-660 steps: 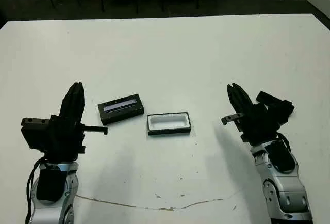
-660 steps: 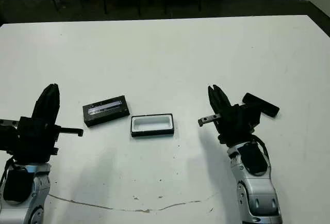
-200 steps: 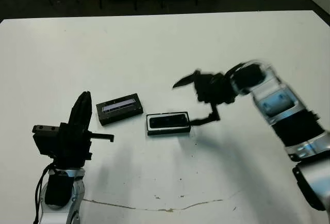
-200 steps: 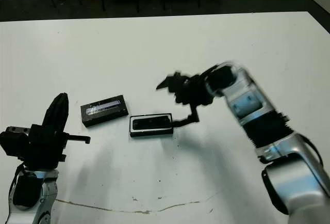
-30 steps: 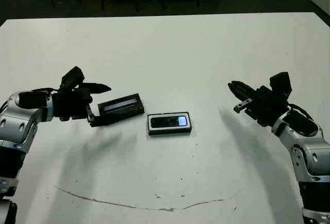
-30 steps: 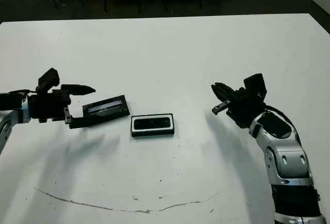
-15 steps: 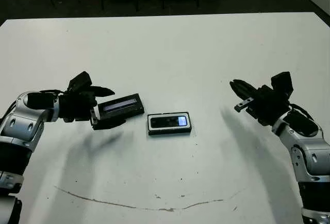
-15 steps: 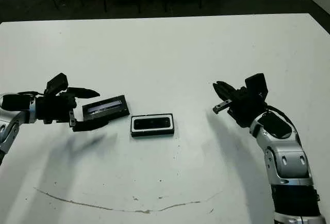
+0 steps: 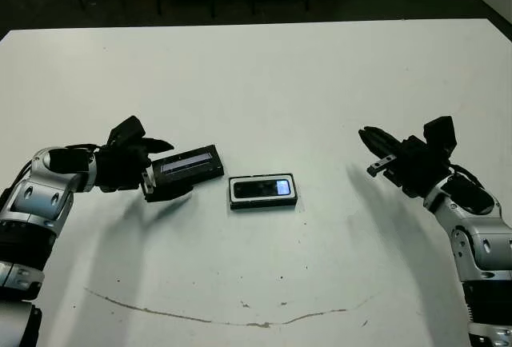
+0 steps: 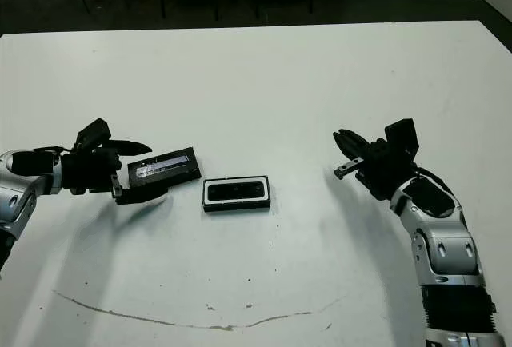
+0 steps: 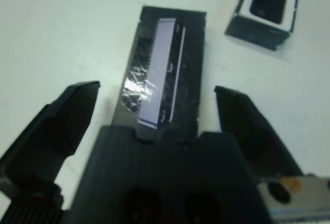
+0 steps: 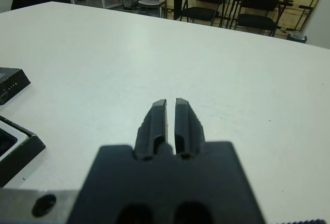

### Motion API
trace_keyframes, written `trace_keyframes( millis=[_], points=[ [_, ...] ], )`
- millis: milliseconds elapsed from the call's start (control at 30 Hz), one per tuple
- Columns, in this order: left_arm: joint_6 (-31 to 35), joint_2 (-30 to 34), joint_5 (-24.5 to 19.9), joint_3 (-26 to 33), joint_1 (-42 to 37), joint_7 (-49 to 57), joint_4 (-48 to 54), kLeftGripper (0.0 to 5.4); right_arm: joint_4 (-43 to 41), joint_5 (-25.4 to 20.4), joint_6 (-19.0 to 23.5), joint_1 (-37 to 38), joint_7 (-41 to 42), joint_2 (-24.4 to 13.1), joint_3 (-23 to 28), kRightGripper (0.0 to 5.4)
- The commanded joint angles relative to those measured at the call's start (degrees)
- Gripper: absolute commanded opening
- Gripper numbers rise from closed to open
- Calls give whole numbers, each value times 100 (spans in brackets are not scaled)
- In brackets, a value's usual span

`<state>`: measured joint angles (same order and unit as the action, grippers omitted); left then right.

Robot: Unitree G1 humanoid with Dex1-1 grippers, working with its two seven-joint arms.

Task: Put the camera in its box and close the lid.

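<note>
The camera [image 9: 261, 189], black with a pale bluish window, lies inside the white-lined box [image 9: 233, 193] at the table's middle. Just left of the box lies the lid [image 9: 189, 163], a black slab with a silvery-blue strip, flat on the table. My left gripper [image 9: 177, 169] is open and straddles the lid's left end, one finger on each long side. The left wrist view shows the lid [image 11: 164, 73] between those fingers [image 11: 58, 124], with the box [image 11: 269, 8] beyond it. My right gripper [image 9: 370, 138] hovers shut at the right, well away from the box and holding nothing.
A thin brown crack line [image 9: 240, 315] runs along the table near its front edge. Dark chairs [image 12: 206, 2] stand beyond the far edge. White tabletop lies between the box and my right arm.
My left gripper has slid toward the lid, so its open fingers now straddle the lid's left end. The right arm has drifted slightly right. Lid and box have not moved, but the camera now lies in the box.
</note>
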<state>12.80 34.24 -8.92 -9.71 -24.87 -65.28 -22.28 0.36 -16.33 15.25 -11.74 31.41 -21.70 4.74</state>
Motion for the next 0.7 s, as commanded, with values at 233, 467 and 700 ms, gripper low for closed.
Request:
trace_keyframes(
  millis=[233, 467, 700],
  points=[
    [294, 186, 63, -86, 57, -328, -70, 492, 16, 32, -2, 78, 18, -55, 12, 0],
    [525, 252, 59, 19, 266, -170, 151, 357, -10, 104, -29, 97, -19, -62, -30, 0],
    [640, 213, -424, 538, 734, 48, 520, 268, 61, 55, -45, 88, 17, -18, -29, 0]
  ],
)
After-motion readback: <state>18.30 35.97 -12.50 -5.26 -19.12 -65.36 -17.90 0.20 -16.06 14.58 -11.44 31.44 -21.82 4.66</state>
